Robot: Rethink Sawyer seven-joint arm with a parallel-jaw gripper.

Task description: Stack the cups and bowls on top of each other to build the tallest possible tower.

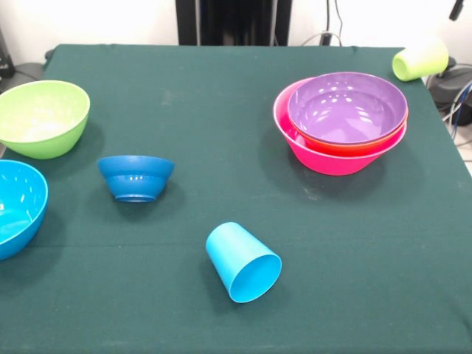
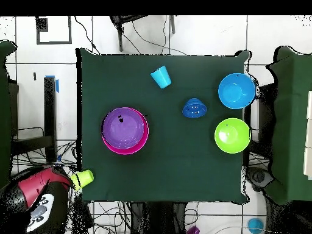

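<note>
A purple bowl [image 1: 346,107] sits nested in an orange bowl [image 1: 346,145], which sits in a wide pink bowl [image 1: 328,158]; this tower [image 2: 125,130] is right of centre in the front view. A sky blue cup [image 1: 243,262] lies on its side near the front edge. By the far right corner a pale yellow-green cup [image 1: 420,59] lies tilted at the table's edge. A lime green bowl [image 1: 40,118], a sky blue bowl [image 1: 15,206] and a small dark blue bowl [image 1: 136,177] stand on the left. My gripper [image 2: 66,184] is beside the yellow-green cup [image 2: 82,178].
The table is covered in dark green cloth [image 1: 221,103]. My red and black arm [image 2: 39,195] hangs off the table's corner in the overhead view. Cables and dark equipment [image 1: 453,88] lie beyond the right edge.
</note>
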